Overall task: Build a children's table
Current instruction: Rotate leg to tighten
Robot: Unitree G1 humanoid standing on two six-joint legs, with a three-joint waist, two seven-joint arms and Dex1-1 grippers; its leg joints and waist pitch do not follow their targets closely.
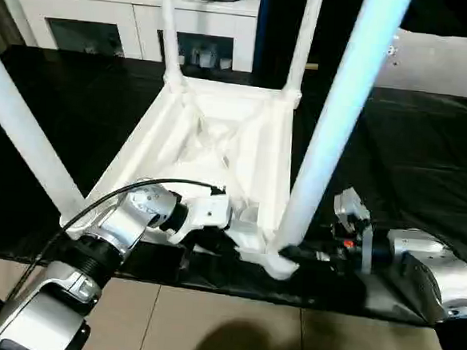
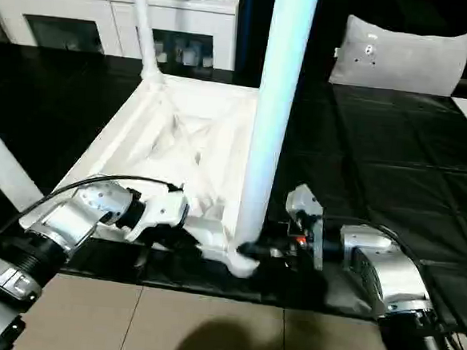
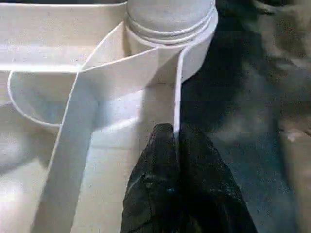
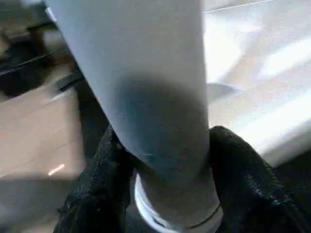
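The children's table [image 1: 220, 142] is lying upside down on a black mat [image 1: 411, 155], its legs pointing upward. The left gripper [image 3: 172, 133] is pinching a thin wall of the ribbed underside, its fingers [image 3: 160, 145] pressing together on either side of that wall, just short of the near corner socket [image 3: 194, 43]. The right gripper [image 2: 248, 246] is straddling the base of the near leg [image 2: 274, 106], where it is meeting the socket; one finger [image 4: 243, 165] is lying on each side of the leg, hugging its surface. A white cabinet [image 1: 133, 12] is standing beyond the table.
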